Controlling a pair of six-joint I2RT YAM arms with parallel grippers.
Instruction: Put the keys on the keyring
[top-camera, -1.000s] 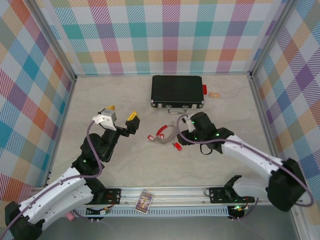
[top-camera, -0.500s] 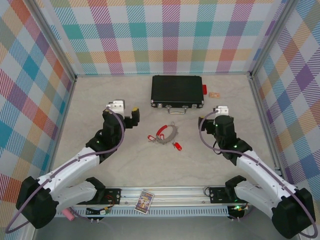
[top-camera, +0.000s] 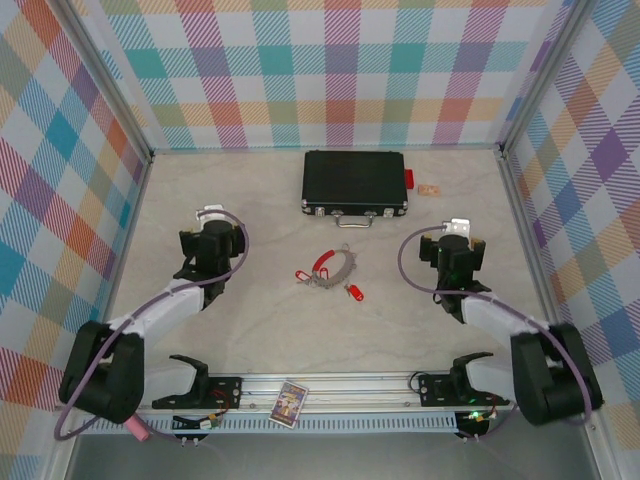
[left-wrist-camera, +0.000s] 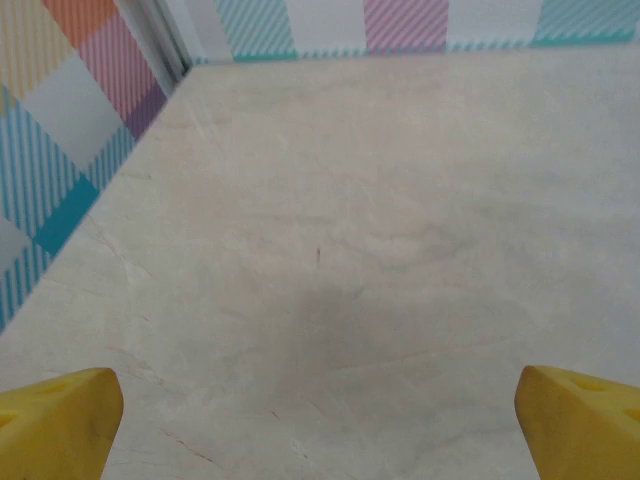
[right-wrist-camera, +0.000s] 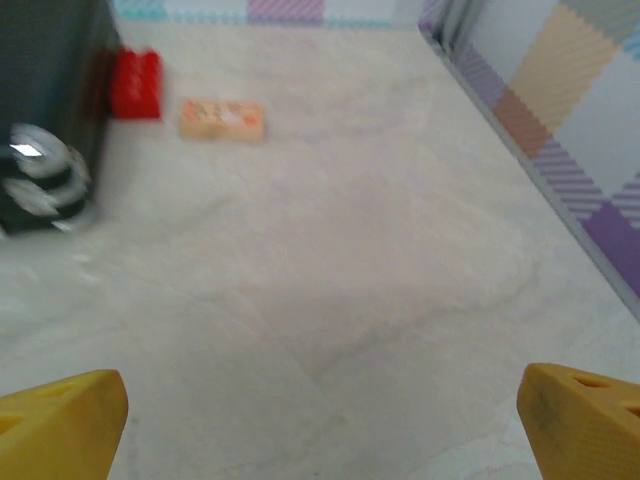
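Checked walls (top-camera: 330, 70) stand around a pale table (top-camera: 250, 330). The keyring (top-camera: 335, 268) and keys (top-camera: 352, 292) lie on it in the middle of the frame. The left gripper (left-wrist-camera: 320, 425) and right gripper (right-wrist-camera: 320, 425) are wide open, holding nothing.

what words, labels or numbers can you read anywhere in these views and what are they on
No text here can be read.
Card at the near edge: coloured print, too small to read.
Tan block beside the red block: pinkish marks on top, too blurred to read.
Black case: no label or brand visible on its lid.
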